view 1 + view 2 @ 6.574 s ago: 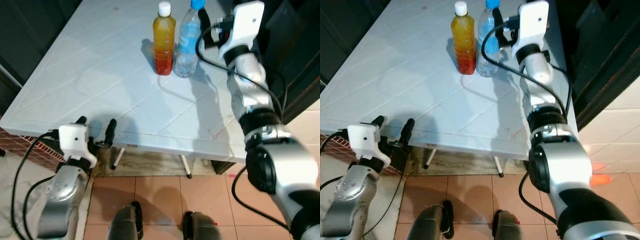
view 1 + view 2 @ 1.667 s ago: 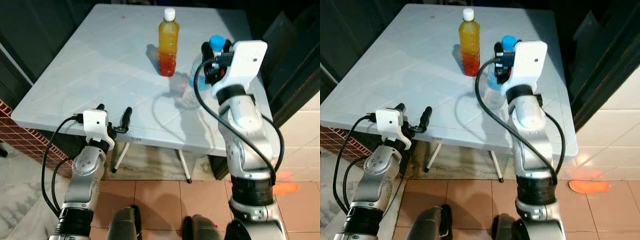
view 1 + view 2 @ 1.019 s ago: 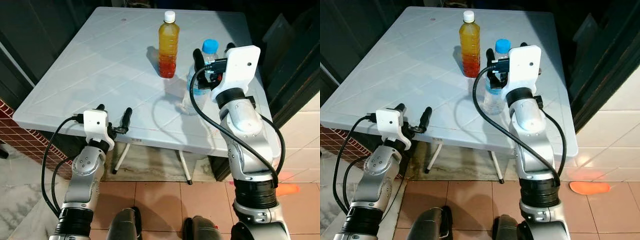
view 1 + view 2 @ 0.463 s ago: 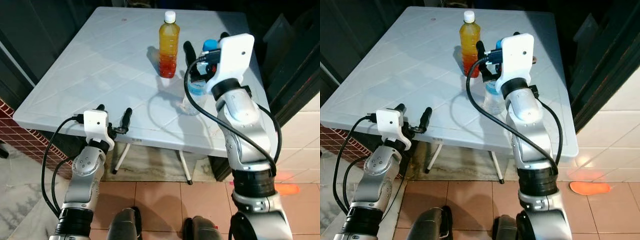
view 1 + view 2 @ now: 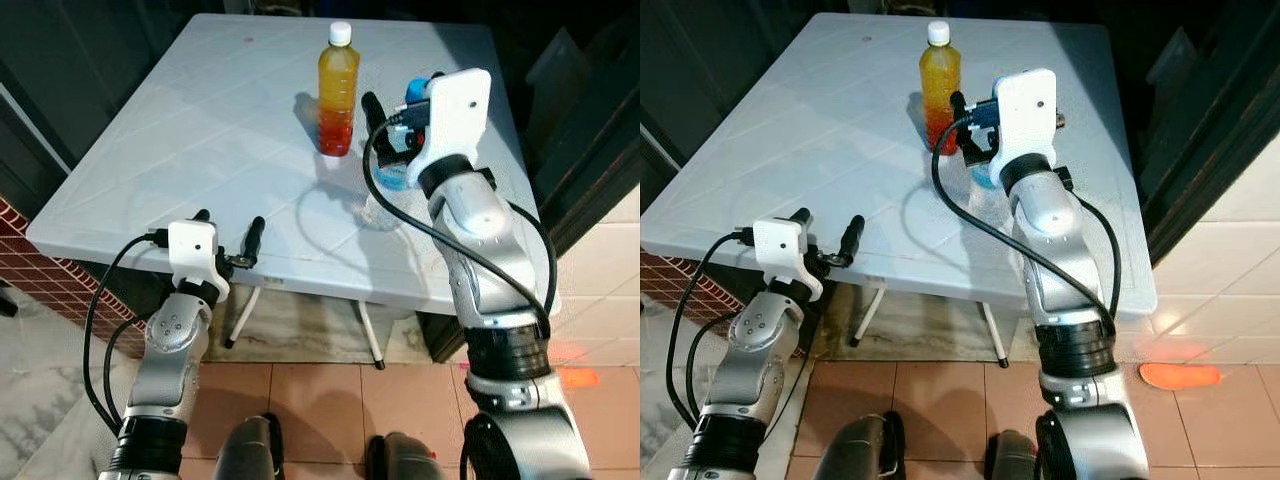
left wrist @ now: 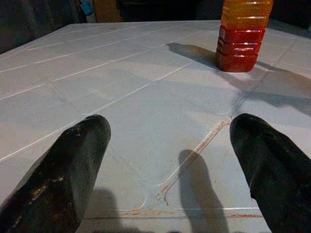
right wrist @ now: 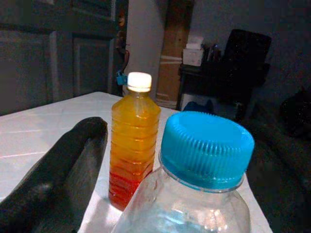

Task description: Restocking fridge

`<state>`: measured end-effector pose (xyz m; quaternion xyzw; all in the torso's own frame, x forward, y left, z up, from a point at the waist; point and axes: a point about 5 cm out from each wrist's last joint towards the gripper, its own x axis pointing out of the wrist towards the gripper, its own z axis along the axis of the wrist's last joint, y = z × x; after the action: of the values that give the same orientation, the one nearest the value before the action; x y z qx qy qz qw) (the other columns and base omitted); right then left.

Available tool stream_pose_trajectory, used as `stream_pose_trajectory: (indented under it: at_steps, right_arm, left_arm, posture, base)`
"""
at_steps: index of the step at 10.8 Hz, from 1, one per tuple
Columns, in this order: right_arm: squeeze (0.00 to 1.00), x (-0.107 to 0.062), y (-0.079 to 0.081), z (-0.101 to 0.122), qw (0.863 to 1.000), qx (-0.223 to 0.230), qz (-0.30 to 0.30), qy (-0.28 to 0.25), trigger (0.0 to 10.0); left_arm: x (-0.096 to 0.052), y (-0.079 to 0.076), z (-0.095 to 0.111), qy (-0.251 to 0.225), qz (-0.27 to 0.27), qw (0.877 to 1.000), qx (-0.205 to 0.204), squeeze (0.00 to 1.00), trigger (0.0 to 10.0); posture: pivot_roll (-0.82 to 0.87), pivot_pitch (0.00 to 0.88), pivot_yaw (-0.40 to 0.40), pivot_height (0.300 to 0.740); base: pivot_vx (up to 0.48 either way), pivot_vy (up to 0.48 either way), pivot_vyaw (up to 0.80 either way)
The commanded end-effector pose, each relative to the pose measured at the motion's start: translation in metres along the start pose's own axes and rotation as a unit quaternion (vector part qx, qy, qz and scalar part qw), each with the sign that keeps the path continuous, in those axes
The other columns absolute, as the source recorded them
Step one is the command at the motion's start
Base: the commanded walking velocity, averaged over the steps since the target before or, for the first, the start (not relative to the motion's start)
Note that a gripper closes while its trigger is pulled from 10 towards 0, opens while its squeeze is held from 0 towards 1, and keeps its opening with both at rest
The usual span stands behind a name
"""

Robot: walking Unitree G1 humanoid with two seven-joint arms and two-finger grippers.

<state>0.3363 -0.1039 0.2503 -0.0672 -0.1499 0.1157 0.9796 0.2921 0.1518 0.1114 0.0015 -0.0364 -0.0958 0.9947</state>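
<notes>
The right gripper (image 5: 390, 112) straddles the water bottle (image 7: 194, 189) on the table (image 5: 180, 130), fingers apart — closing off-centre could topple it into the juice bottle (image 5: 336, 90). Left gripper (image 5: 228, 240) open — idle.

This looks like a lived-in home, probably a back room or a covered porch rather than a proper kitchen. A white plastic table (image 5: 200, 130) with folding legs stands on terracotta floor tiles (image 5: 320, 400), with a low red-brick wall (image 5: 40, 290) at one side and a dark wooden door (image 5: 1210, 120) at the other. Past the table, the right wrist view shows grey panelled doors (image 7: 58, 53), a tall cardboard box (image 7: 176, 48) against a wall and a dim shelf of clutter (image 7: 214, 58), too dark to make out clearly.
</notes>
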Motion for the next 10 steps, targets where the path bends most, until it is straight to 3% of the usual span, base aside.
stream_pose_trajectory:
  at_steps: [1,10]
  right_arm:
    - [0.00,0.004,0.001,0.004,1.000,0.001,0.010,-0.009,10.0]
    - [0.00,0.019,0.007,0.007,0.999,0.001,0.045,-0.016,10.0]
  left_arm:
    - [-0.002,0.003,-0.003,0.008,0.002,1.000,0.001,0.00,10.0]
    - [-0.004,0.003,-0.004,0.013,0.002,1.000,0.006,0.00,10.0]
  posture:
    - [-0.03,0.076,0.070,0.740]
    - [-0.02,0.081,0.067,0.740]
  base:
    - [0.000,0.000,0.00]
    - [0.000,0.000,0.00]
